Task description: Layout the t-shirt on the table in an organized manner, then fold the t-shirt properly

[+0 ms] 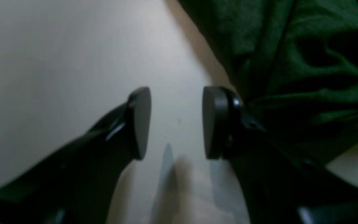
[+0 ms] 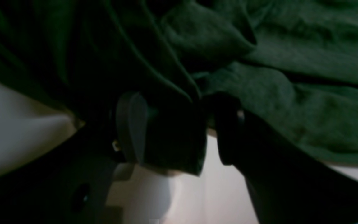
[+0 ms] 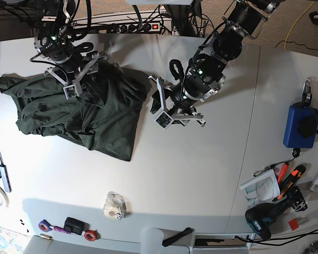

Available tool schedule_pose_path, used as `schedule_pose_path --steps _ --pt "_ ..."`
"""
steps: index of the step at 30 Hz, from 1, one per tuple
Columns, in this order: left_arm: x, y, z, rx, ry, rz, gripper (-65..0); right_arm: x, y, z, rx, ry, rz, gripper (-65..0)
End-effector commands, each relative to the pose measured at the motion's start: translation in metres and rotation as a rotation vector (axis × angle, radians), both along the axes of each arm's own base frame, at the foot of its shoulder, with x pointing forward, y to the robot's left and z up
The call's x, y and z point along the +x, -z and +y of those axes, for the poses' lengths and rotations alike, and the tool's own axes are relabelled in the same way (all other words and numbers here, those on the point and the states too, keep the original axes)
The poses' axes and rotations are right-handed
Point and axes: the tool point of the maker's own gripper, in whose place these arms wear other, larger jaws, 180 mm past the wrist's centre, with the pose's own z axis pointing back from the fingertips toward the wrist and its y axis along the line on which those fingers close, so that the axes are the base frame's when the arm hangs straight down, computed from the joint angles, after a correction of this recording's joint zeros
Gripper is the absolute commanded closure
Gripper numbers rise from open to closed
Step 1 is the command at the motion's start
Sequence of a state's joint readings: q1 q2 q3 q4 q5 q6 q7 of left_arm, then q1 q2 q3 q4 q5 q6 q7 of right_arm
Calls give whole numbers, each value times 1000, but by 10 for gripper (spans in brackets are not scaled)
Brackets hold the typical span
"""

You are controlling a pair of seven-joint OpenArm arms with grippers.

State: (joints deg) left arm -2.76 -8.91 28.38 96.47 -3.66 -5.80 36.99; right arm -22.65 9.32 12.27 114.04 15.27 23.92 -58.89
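Black left fingers (image 1: 176, 123) apart over bare white smooth tabletop (image 1: 57, 62), just beside the shirt's edge | black right fingers (image 2: 179, 129) apart, a fold of cloth between them | dark forest-green knit long-sleeved t-shirt (image 3: 79, 114) lies crumpled on the tabletop's far-left part in the base view

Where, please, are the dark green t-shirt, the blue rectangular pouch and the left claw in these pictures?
Dark green knit t-shirt (image 3: 79, 119): base view, crumpled middle of the cloth.
Blue rectangular pouch (image 3: 297, 127): base view, its top face.
Left claw (image 1: 176, 123): left wrist view, midway between its open fingertips.
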Motion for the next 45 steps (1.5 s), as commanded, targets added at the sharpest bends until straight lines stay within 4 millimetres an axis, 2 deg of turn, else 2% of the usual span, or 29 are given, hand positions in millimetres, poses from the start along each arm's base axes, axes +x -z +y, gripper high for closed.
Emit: schedule_pose_path --steps 1,4,8,10,16,23,28,32,38,45 --pt "8 -16 -5 -34 1 -47 -279 6 -8 0 -1 -11 -34 -336" --pt "8 -16 -5 -34 1 -47 -279 6 -8 2 -6 -39 -31 -321" --pt "9 -16 -5 -38 1 -51 -279 11 -12 8 -14 -107 -44 -134" --pt "9 -17 -5 -39 1 -52 -279 15 -18 11 -20 -134 -63 -76" --pt "9 -17 -5 -39 1 -52 -279 32 -41 13 -51 -170 -136 0" --pt "9 -17 -5 -39 1 -52 -279 52 -65 13 -116 -299 -231 0" --pt "9 -17 -5 -39 1 -53 -279 70 -89 12 -138 -352 -340 0" --pt "9 -17 -5 -40 1 -53 -279 79 -101 11 -153 -368 -378 0" --pt "9 -17 -5 -40 1 -54 -279 77 -95 7 -170 -358 -339 0" --pt "9 -17 -5 -41 1 -54 -279 62 -80 4 -176 -357 -276 0"
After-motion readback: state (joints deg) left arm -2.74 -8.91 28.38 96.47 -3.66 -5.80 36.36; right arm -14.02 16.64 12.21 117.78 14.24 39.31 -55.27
